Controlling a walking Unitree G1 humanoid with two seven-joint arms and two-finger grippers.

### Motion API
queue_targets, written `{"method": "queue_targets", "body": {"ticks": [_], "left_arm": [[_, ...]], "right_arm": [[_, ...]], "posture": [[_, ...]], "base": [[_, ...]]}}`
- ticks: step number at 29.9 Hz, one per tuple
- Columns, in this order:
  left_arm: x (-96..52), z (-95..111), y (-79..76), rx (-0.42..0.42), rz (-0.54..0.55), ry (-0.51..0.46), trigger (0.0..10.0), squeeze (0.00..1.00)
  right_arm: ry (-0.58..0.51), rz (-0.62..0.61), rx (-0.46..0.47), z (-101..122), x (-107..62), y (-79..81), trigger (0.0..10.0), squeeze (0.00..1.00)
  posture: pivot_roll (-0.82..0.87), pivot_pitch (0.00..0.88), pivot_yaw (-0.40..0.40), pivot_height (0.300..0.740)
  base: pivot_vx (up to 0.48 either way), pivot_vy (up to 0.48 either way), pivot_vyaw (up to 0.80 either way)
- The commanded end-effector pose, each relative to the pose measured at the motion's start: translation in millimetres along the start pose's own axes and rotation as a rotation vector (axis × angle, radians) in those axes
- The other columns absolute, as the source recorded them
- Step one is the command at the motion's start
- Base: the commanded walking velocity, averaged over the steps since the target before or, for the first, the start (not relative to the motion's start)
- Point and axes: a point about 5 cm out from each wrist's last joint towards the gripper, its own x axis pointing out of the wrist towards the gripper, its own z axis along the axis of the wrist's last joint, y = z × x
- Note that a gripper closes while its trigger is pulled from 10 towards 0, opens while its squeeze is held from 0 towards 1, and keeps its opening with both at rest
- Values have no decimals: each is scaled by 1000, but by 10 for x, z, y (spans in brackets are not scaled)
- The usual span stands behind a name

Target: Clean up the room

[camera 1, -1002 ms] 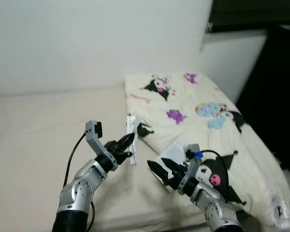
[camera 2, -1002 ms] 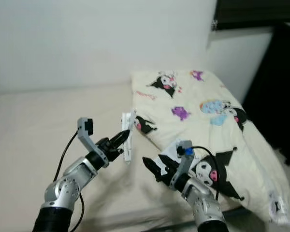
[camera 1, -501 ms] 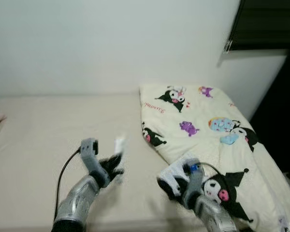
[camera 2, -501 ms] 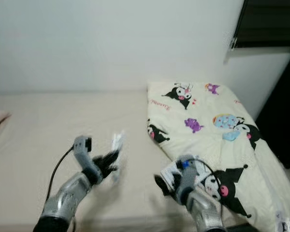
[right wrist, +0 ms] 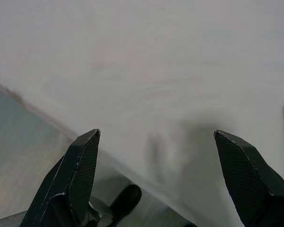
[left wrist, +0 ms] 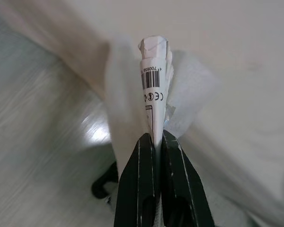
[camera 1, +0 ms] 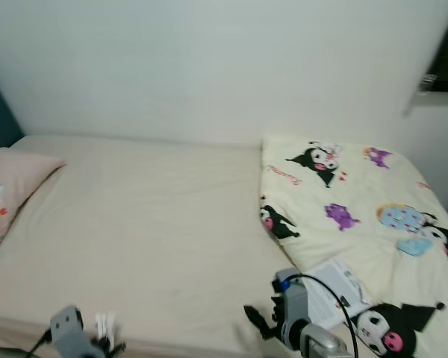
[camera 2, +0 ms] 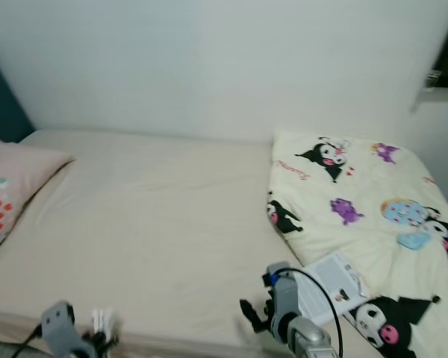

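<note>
Cream bedsheet (camera 1: 149, 216) is stretching across most of the head views, backed by a plain white wall, with a pink patterned pillow (camera 1: 7, 194) lying at the robot's far left and a cartoon-print quilt (camera 1: 358, 216) bunched on the right half of the bed. A white leaflet (camera 1: 336, 287) is resting on the quilt's near edge, just beside the right arm.

Low at the near edge of the bed, the left gripper (left wrist: 154, 142) is pinching a folded white paper wrapper (left wrist: 154, 80) — barcode side showing — with its fingers pressed together on it. In the left eye view the same wrapper (camera 1: 104, 328) is standing up from the gripper at the bottom of the frame, over the mattress edge, with grey floor (left wrist: 42, 123) showing beneath in the wrist view.

The right gripper (right wrist: 156, 179) is hovering over the sheet near the bed's edge with its fingers spread wide apart and nothing between them.

By my reading, the step in hand is carrying a picked-up scrap of litter off the bed — the pick looks done, the disposal not yet. No bin is appearing in these views, so the next move is probably calling for turning to find one while keeping the pinch firm, since the thin paper could slip. The leaflet on the quilt looks like a likely later pick for the free right gripper.
</note>
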Motion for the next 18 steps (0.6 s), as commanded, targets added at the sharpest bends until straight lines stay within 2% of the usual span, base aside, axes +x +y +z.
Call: {"method": "queue_targets", "body": {"ticks": [1,2,5,8,9,10,11,12,14,18], "left_arm": [[-54,-155,156,41,74,62,10000,0],[-54,-155,156,41,74,62,10000,0],[-100,-270,258,52,126,113,10000,0],[-114,-296,287,69,142,127,10000,0],[-128,-321,323,95,161,143,10000,0],[-128,-321,323,95,161,143,10000,0],[-130,-325,327,106,162,146,10000,0],[-130,-325,327,106,162,146,10000,0],[-126,-327,311,128,150,149,10000,0],[-120,-393,242,186,120,177,10000,0]], "right_arm": [[72,-75,38,-203,-76,-87,10000,0],[72,-75,38,-203,-76,-87,10000,0],[161,-163,97,-443,-194,-183,10000,0],[197,-196,128,-553,-258,-214,10000,0],[304,-282,203,-866,-464,-281,10000,0],[304,-282,203,-866,-464,-281,10000,0],[344,-311,221,-975,-546,-298,10000,0],[344,-311,221,-975,-546,-298,10000,0],[387,-337,230,-1103,-653,-314,10000,0],[400,-344,234,-1164,-685,-289,10000,0]], "posture": [[-55,0,-38,735],[-55,0,-38,735],[-55,0,-37,735],[-53,0,-40,735],[-49,0,-44,735],[-49,0,-44,735],[-47,0,-46,735],[-47,0,-46,735],[-38,0,-56,735],[-51,0,-50,735]], "base": [[0,0,750],[0,0,750],[0,0,750],[0,0,750],[0,0,750],[0,0,750],[0,0,750],[0,0,750],[0,0,750],[0,0,750]]}}
